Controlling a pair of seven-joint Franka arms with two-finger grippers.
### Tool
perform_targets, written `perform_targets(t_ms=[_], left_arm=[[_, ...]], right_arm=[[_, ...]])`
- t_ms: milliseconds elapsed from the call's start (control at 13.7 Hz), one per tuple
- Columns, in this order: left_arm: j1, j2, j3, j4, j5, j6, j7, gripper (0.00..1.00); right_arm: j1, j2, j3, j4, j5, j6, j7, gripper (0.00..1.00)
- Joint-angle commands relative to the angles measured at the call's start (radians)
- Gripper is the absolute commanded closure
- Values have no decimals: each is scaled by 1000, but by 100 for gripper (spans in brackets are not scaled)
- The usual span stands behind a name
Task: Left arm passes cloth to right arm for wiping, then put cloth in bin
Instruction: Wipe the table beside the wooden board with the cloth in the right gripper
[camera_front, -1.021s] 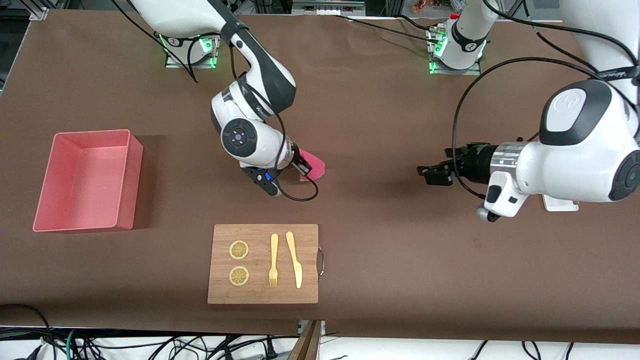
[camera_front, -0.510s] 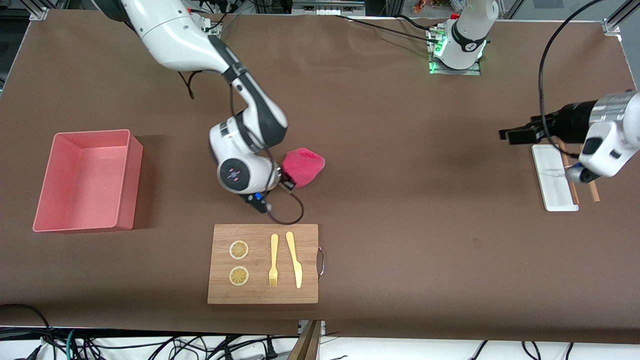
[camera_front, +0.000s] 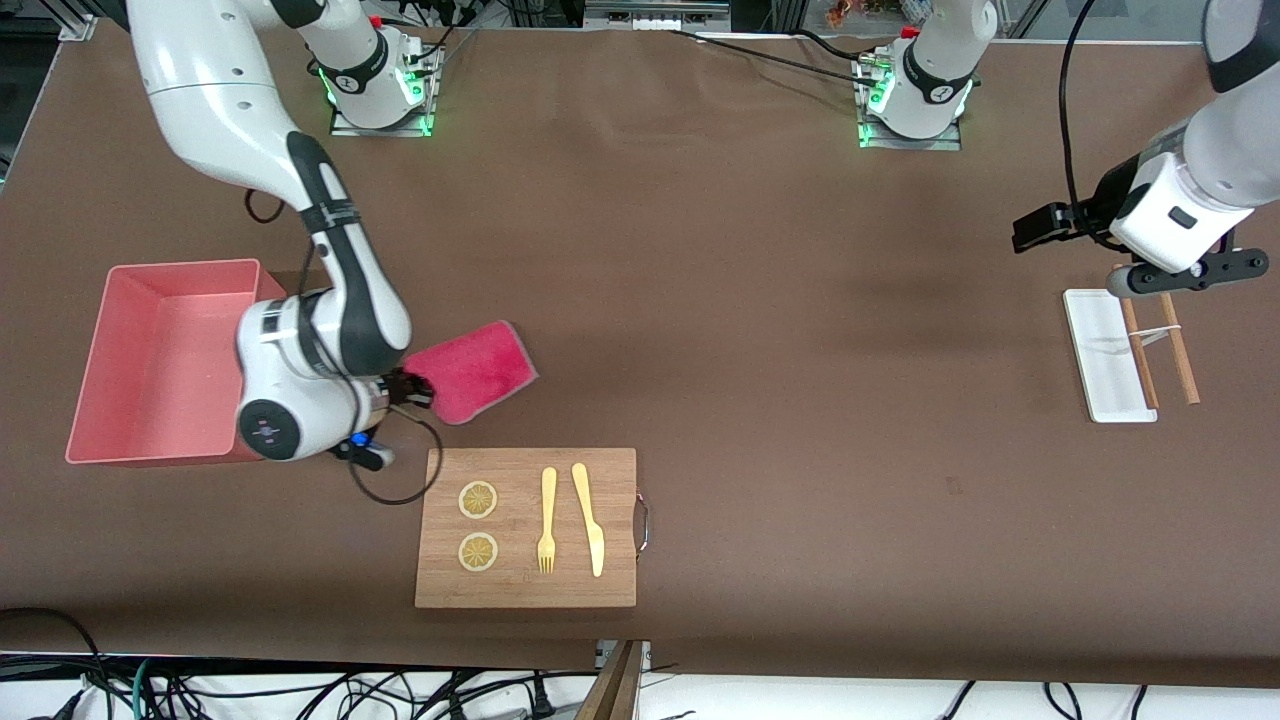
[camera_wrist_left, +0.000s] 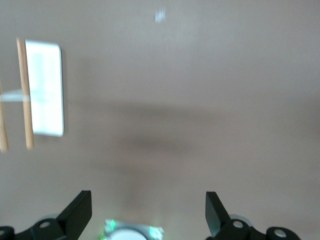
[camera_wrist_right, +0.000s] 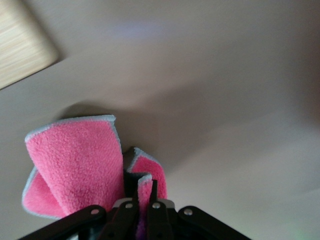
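Brown table surface; cables along front edge.

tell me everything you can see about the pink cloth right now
The cloth is a small crimson-pink fuzzy towel with a pale grey edge, soft and folded over on itself. The right hand is shut on one bunched corner, with the rest trailing free toward the left arm's end of the table. It sits over the brown table between the bin and the wooden board, farther from the front camera than the board. Whether its free end brushes the table cannot be told.
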Motion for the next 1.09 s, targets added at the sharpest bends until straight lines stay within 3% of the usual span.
perform_targets(t_ms=[0,146,292,510,802,1021], left_arm=[[10,-7,5,-46,38,92,105,0],[10,2,6,-19,67,93,107,0],[12,58,11,58,77,86,117,0],[18,69,15,80,77,84,177,0],[34,83,15,80,112,84,206,0],[61,83,15,112,110,78,245,0]], right_arm=[[18,-32,-47,-14,-16,-28,-104,100],[58,-35,-40,-11,-33,-16,-75,100],[139,-27,-37,-12,-22,39,99,100],[286,5,-37,-15,-16,173,337,100],[380,28,-3,-14,130,335,503,100],[460,42,0,-12,136,455,649,100]])
